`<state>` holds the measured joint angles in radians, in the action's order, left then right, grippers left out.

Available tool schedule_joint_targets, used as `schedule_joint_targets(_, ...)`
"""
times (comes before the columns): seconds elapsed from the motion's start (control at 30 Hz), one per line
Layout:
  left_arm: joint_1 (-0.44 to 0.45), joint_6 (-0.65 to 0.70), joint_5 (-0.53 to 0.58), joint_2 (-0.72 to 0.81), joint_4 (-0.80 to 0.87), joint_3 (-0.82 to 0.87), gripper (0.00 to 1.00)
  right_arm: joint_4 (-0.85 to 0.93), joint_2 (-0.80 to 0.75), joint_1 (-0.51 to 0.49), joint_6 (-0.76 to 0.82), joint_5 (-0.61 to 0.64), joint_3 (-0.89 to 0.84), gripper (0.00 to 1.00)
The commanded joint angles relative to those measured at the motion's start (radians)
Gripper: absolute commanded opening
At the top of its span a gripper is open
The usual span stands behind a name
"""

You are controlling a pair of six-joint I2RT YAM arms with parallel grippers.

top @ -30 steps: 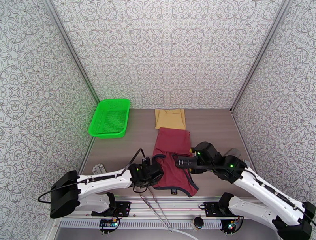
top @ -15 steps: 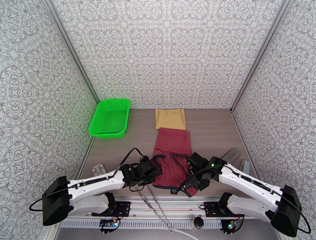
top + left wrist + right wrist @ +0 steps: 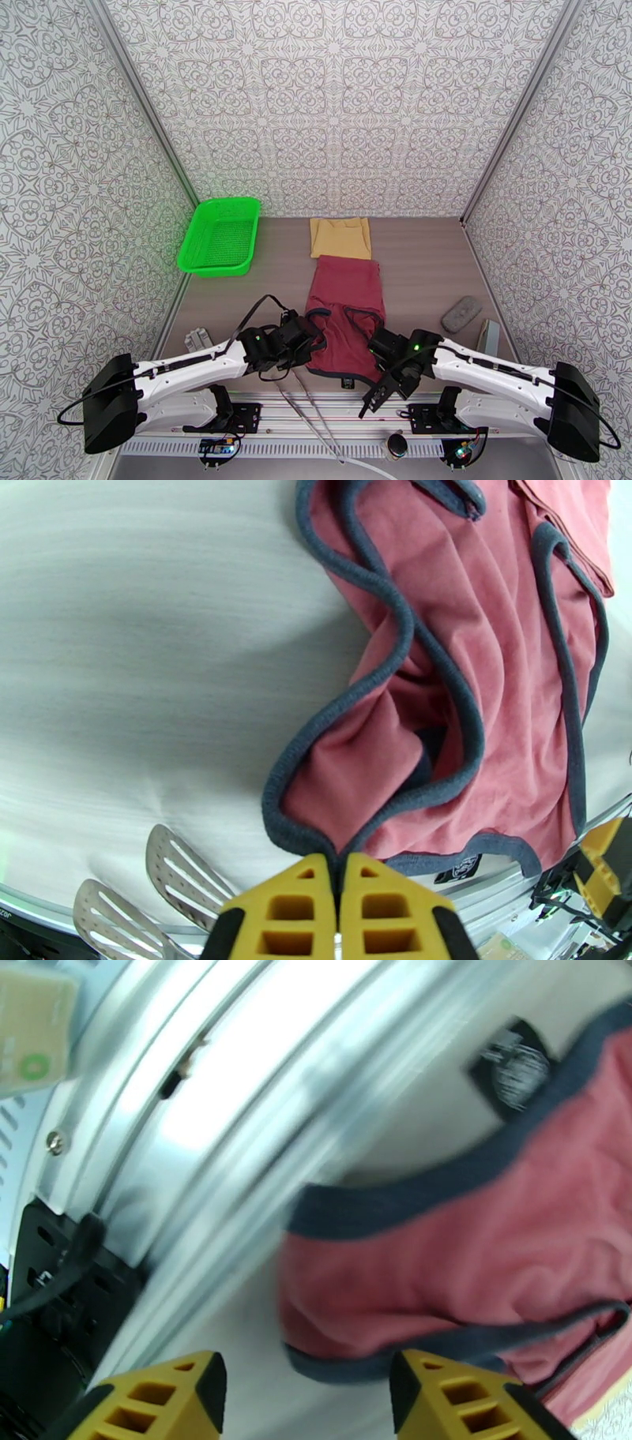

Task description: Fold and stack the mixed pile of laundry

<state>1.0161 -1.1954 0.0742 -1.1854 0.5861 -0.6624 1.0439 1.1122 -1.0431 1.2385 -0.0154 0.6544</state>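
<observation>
left claw [image 3: 338,860] pinches tank top [image 3: 490,677] trim, metal tongs [image 3: 178,867] just beside.

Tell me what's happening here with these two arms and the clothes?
Two robot arms are working on a maroon tank top spread out between them. The left gripper is shut on the top's navy trim at its near left edge. The right gripper is open, jaws apart at the near right corner by the front rail, gripping nothing. A tan cloth lies folded just beyond the tank top; a green basket sits far left.
</observation>
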Motion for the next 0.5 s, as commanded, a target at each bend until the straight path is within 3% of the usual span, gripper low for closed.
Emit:
schedule_joint_targets(0.0, -0.012, 0.02, -0.013, 0.003, -0.018, 0.014, 0.0, -0.04, -0.009, -0.018, -0.01, -0.02, -0.041, 0.58)
schedule_joint_targets(0.27, -0.014, 0.032, -0.019, 0.008, -0.019, 0.012, 0.0, -0.158, 0.019, -0.019, -0.039, -0.013, -0.087, 0.56)
schedule_joint_targets(0.47, -0.02, 0.051, -0.029, 0.01, -0.029, 0.012, 0.0, -0.195, 0.064, -0.02, -0.067, -0.007, -0.094, 0.48)
